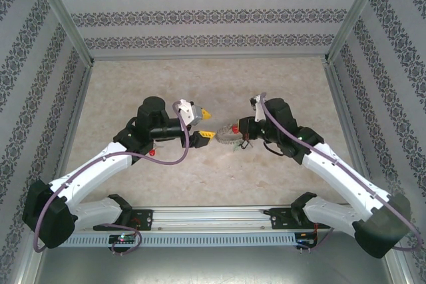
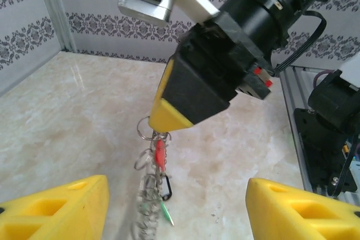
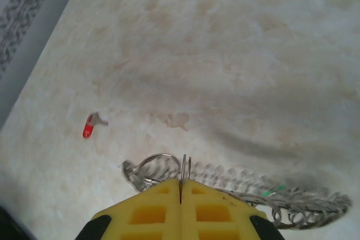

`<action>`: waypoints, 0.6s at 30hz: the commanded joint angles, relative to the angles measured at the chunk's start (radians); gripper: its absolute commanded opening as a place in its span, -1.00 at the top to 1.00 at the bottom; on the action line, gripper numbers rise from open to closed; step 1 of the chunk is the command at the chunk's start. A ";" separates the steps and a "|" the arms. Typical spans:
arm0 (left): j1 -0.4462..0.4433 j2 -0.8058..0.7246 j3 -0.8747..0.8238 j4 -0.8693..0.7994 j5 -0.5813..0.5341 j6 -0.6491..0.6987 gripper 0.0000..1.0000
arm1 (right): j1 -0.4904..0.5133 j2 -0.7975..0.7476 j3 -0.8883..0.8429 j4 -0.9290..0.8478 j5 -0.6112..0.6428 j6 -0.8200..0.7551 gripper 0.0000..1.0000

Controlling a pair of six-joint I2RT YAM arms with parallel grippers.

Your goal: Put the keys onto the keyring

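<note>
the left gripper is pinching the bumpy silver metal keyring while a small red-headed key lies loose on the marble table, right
Wrong arm: the right gripper is shut on the bumpy silver metal keyring, as the right wrist view shows. The left gripper is open and empty. The small red-headed key does lie loose on the marble table.

left fingers spread wide | right fingers pressed together | tips face each other

The keyring, silver & bumpy, is hanging upright near the table's middle. One red key is dangling on it. The 2nd red key is lying flat, alone, at approx 8 o'clock from the ring in the top view, well apart.
</note>
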 commanded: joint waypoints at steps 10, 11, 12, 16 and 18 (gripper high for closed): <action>-0.040 0.033 -0.013 0.028 -0.129 0.259 -0.18 | 0.100 0.172 0.187 -0.005 0.020 0.893 1.00; -0.041 0.041 -0.006 0.015 -0.135 0.283 -0.19 | 0.103 0.182 0.193 -0.006 0.011 0.927 1.00; -0.040 0.046 -0.005 0.021 -0.148 0.296 -0.19 | 0.105 0.191 0.198 -0.003 0.000 0.945 1.00; -0.040 0.048 -0.004 0.033 -0.233 0.384 -0.15 | 0.103 0.240 0.253 -0.015 -0.053 0.947 1.00; -0.040 0.048 -0.006 0.032 -0.274 0.430 -0.10 | 0.100 0.260 0.263 0.007 -0.094 0.949 1.00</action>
